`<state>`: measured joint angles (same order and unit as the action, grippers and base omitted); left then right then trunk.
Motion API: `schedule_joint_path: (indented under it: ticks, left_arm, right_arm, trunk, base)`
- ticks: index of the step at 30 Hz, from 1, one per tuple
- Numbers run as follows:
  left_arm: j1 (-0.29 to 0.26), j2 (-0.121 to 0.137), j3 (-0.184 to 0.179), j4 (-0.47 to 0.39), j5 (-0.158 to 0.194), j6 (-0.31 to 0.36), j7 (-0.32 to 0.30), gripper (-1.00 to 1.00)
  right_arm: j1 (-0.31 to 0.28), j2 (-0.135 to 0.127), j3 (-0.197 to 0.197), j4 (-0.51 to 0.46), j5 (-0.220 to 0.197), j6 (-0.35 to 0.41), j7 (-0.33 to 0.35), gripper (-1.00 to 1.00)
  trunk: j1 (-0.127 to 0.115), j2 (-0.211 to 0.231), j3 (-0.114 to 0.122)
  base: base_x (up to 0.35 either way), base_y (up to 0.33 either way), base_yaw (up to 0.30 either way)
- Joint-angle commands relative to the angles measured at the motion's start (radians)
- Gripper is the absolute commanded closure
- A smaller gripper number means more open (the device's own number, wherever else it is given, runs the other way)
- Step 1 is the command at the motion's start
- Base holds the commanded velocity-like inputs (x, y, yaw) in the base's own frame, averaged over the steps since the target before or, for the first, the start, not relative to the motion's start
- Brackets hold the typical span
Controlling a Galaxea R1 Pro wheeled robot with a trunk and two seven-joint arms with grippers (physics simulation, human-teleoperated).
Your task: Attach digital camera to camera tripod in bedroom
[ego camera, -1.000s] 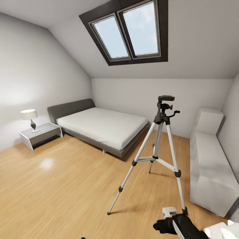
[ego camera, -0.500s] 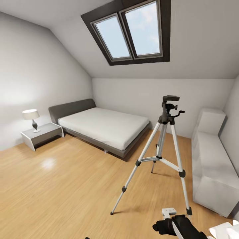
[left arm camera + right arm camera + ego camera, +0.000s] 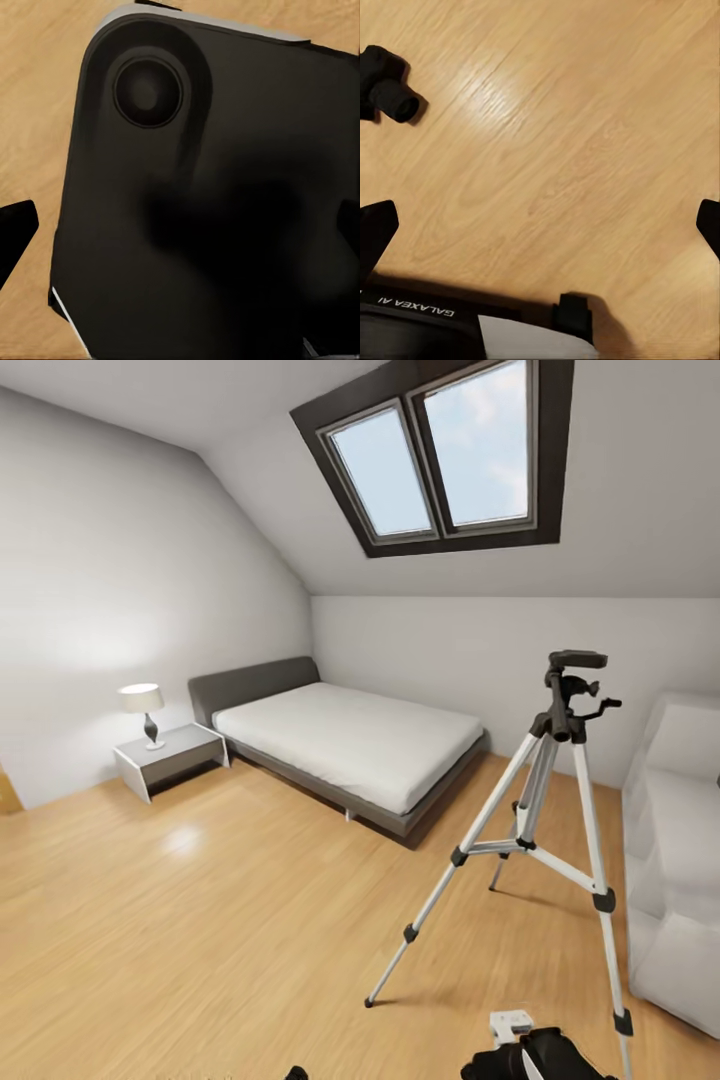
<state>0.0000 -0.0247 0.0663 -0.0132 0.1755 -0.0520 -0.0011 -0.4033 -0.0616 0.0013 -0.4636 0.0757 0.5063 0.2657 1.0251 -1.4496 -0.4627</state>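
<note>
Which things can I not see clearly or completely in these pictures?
- Head view: the white furniture is cut off by the right edge.
- Head view: a dark shape is cut off by the bottom edge, so it cannot be identified.
- Head view: the tripod head is too small to show its mount.
- Left wrist view: a close black body hides most of the floor.
- Right wrist view: the camera is small and at the edge.
</note>
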Motion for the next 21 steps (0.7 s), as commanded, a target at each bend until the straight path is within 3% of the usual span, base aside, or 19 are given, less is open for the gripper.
schedule_joint_path:
  ticks: [1, 5, 10, 12, 16, 21]
  left_arm:
    - [0.000, 0.001, 0.022, -0.001, 0.027, -0.002, 0.000, -1.00]
    - [0.000, 0.002, 0.050, -0.001, 0.081, -0.002, 0.000, -1.00]
    - [0.000, 0.004, 0.059, -0.001, 0.101, -0.002, 0.000, -1.00]
    - [0.000, 0.007, 0.060, -0.001, 0.106, -0.002, 0.001, -1.00]
    - [0.000, 0.012, 0.067, -0.001, 0.115, -0.002, 0.001, -1.00]
    - [0.000, 0.018, 0.080, -0.001, 0.185, -0.002, 0.001, -1.00]
  right_arm:
    - [0.000, 0.000, 0.000, 0.029, 0.009, -0.004, 0.003, -1.00]
    - [0.000, -0.004, 0.001, 0.166, 0.011, -0.046, -0.008, -1.00]
    - [0.000, -0.008, 0.002, 0.367, 0.009, -0.130, -0.016, -1.00]
    - [0.003, -0.008, 0.002, 0.446, 0.009, -0.201, -0.027, -1.00]
    - [0.073, -0.015, 0.002, 0.486, 0.009, -0.283, -0.067, -1.00]
    - [0.130, -0.019, 0.004, 0.494, 0.011, -0.336, -0.082, -1.00]
  trunk:
    - [0.000, 0.000, -0.001]
    - [0.000, 0.000, -0.001]
    - [0.000, 0.000, -0.001]
    - [0.000, 0.000, -0.001]
    - [0.000, 0.000, -0.001]
    - [0.000, 0.000, -0.001]
  base:
    - [0.000, 0.002, 0.289]
    - [0.000, 0.001, 0.291]
    - [0.000, 0.000, 0.294]
    - [0.000, 0.000, 0.297]
    - [0.000, 0.000, 0.299]
    - [0.000, 0.000, 0.300]
